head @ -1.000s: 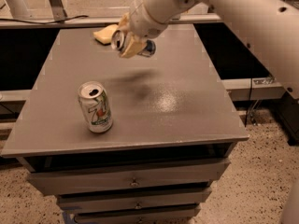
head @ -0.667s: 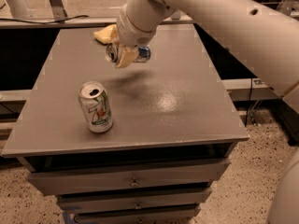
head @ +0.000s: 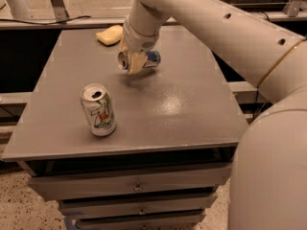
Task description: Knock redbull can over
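The 7UP can [head: 98,110] is standing apart, the sponge [head: 109,35] lying behind; my gripper [head: 135,63] is clamping the redbull can [head: 152,58] sideways, top pointing left.

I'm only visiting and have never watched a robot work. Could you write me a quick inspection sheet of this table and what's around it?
Surface: grey table top over drawers, with a shiny patch near the middle.
Job's things: redbull can on its side in the gripper, over the far half; whether it touches the top cannot be told.
Clutter: white 7UP can upright at front left; yellow sponge at the far edge.
Grippers: gripper closed on the redbull can, one finger across its front.
Cables: dark cable on the floor behind the table.
Surroundings: speckled floor at front left.
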